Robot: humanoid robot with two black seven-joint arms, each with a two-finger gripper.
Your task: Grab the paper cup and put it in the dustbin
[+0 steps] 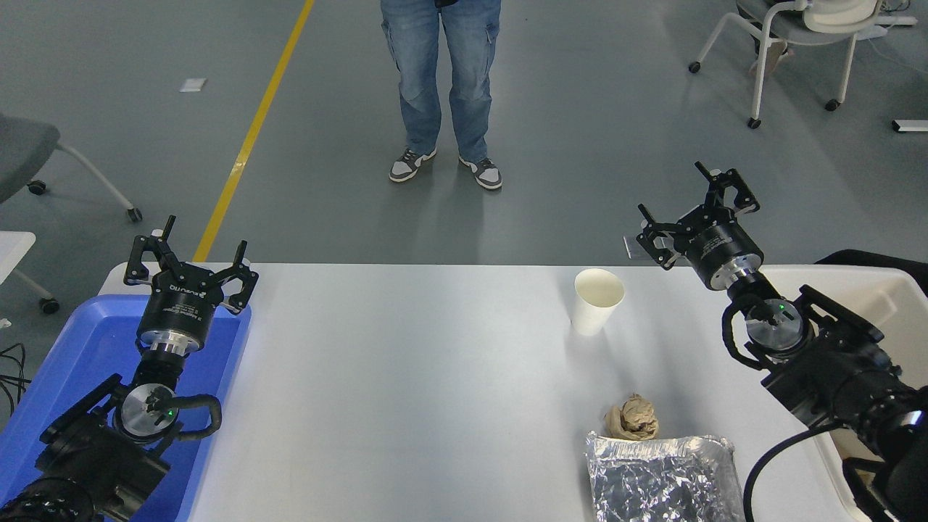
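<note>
The white paper cup (597, 300) stands upright on the white table (406, 377), right of centre near the far edge. My right gripper (689, 199) is open and empty, raised beyond the far edge, up and to the right of the cup and clear of it. The cream-white dustbin (873, 297) stands at the right edge, partly hidden behind my right arm. My left gripper (190, 250) is open and empty, parked over the blue tray at the lower left.
A blue plastic tray (87, 355) lies at the table's left end. A crumpled brown paper ball (633, 418) and a crinkled foil tray (663, 478) lie near the front right. A person in jeans (441, 80) stands beyond the table. Wheeled chairs stand on the floor.
</note>
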